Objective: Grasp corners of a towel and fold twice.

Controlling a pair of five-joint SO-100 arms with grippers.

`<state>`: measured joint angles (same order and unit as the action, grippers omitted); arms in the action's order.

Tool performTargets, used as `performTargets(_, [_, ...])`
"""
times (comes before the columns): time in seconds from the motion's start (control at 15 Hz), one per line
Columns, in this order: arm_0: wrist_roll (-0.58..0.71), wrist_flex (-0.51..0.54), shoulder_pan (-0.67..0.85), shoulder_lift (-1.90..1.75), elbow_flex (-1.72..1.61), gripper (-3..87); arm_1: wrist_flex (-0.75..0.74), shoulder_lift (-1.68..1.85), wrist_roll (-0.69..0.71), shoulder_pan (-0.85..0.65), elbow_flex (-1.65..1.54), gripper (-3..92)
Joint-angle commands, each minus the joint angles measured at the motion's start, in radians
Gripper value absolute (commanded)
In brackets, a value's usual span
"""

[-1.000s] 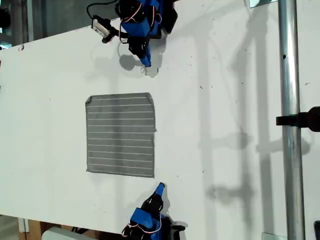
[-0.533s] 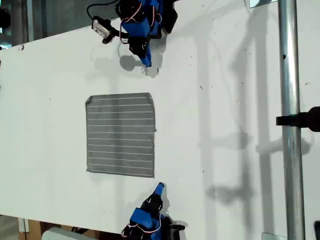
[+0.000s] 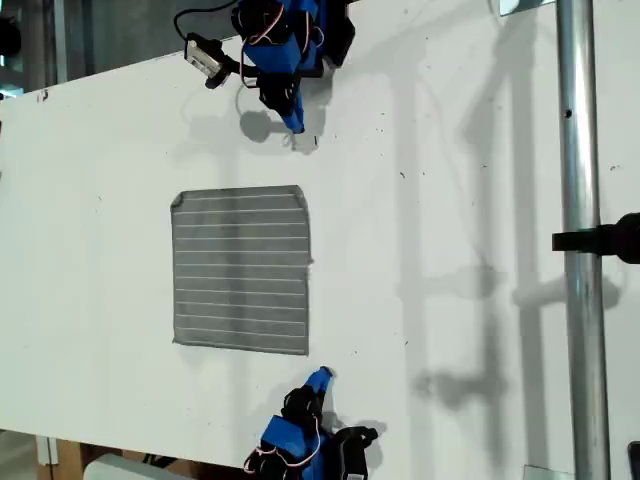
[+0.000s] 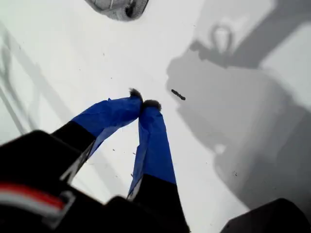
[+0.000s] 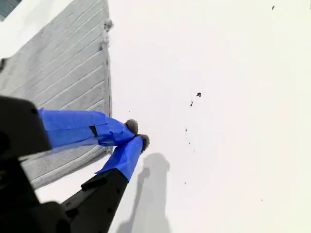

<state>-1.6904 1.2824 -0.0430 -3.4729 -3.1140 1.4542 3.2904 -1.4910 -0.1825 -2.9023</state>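
Towel [image 3: 241,270] lies flat on the bench [image 3: 450,200], ready for corner grasps; my first gripper [image 4: 144,103] and second gripper [image 5: 137,134], apparently empty, have fingers together.

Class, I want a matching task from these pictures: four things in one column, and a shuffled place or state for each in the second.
Column one
1. towel
2. my first end effector
3. my second end effector
4. metal pole

Column two
A. runs top to bottom along the exterior view's right
B. shut, near the exterior view's top edge
C. spread flat on the white table, ungrasped
D. shut, near the exterior view's bottom edge

Pairs: 1-C; 2-B; 3-D; 4-A
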Motion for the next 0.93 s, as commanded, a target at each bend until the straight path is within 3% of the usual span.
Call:
performTargets(0.0, [0.086, 0.006, 0.048, -0.002, -0.008, -2.5, 0.006, -0.005, 0.003, 0.000, 0.009, -0.2])
performTargets(0.27, [0.074, 0.008, -0.040, -0.002, -0.008, -2.6, 0.009, -0.005, 0.003, -0.003, 0.009, -0.2])
performTargets(0.67, [0.255, 0.012, -0.064, -0.002, -0.005, -2.6, 0.011, 0.000, 0.002, 0.029, 0.028, -0.3])
performTargets(0.87, [0.196, 0.012, -0.057, -0.002, -0.005, -2.6, -0.028, -0.026, 0.041, 0.067, 0.132, -0.3])
